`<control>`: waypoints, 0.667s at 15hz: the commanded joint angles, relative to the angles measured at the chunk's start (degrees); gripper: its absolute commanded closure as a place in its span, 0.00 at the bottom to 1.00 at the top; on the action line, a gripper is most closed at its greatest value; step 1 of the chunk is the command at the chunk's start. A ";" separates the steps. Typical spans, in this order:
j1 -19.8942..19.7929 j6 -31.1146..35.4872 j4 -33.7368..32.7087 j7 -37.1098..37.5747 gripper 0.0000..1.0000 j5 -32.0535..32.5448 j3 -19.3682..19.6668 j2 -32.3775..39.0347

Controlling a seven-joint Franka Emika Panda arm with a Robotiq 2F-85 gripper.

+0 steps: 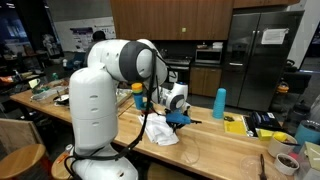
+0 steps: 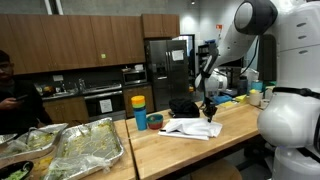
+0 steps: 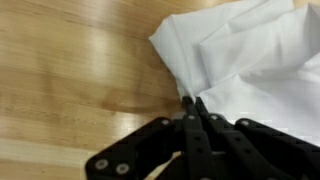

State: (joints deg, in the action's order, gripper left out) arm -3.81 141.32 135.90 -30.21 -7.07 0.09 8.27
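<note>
Cloth (white, crumpled) on grained wood counter

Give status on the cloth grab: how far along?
Done: the gripper is down at the wooden counter with its jaws shut. In hand: it pinches the white cloth at its edge, as the wrist view shows. Left: the cloth lies crumpled on the counter in both exterior views, not lifted.

A long wooden countertop carries a tall stack of blue cups with a yellow pad near it. A yellow-and-blue cup stands near two foil trays of food. Behind are a steel refrigerator and wooden cabinets — and a person at the frame's edge.
</note>
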 commanded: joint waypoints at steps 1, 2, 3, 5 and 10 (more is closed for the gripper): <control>-2.94 -0.11 -1.06 -1.48 0.99 -1.32 1.37 0.56; -4.16 -0.75 -1.95 -2.16 0.99 -2.72 1.90 0.62; -5.26 -0.97 -2.24 -2.73 0.99 -4.33 2.35 0.77; -7.35 -1.56 -3.78 -3.66 0.99 -6.90 3.48 1.27; -10.72 -2.27 -6.57 -4.72 0.99 -11.44 5.32 1.67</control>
State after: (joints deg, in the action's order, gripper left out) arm -13.28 140.56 131.68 -34.00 -16.08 4.73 9.37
